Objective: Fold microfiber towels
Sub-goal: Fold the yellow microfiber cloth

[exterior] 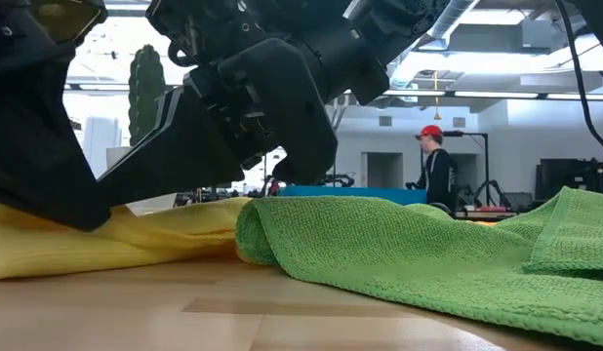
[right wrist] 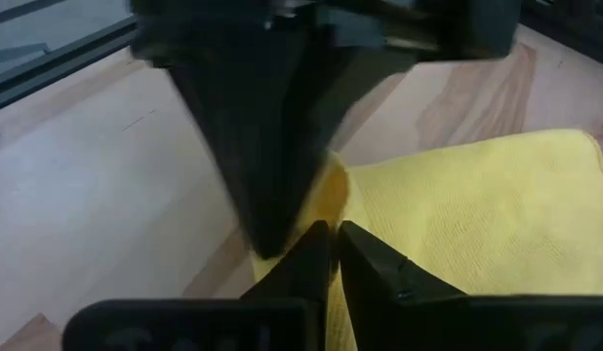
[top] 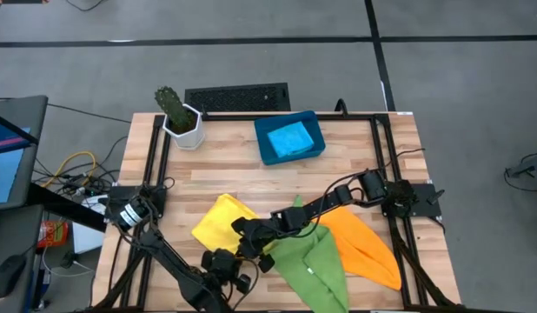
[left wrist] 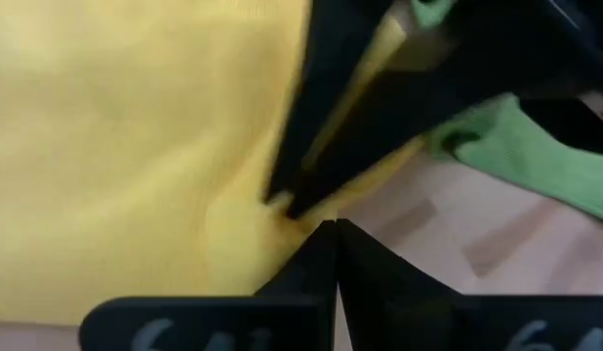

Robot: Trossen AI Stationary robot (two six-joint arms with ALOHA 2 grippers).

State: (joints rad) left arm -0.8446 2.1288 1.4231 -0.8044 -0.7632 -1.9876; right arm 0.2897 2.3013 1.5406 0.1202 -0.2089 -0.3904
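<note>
Both grippers meet at the yellow towel's (top: 223, 219) near corner: the left gripper (left wrist: 326, 226) is closed on its edge, and the right gripper (right wrist: 331, 234) is nearly closed, though I cannot tell whether it grips. Next, probably carry that corner across into a fold.

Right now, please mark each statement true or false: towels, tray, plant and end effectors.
1. The light blue towel lies in the dark-blue tray. True.
2. The green towel lies between the yellow towel and the orange towel. True.
3. The potted cactus stands on the orange towel. False: it stands at the table's far left corner.
4. Both end effectors, left and right, are over the orange towel. False: they meet at the yellow towel's edge.
</note>
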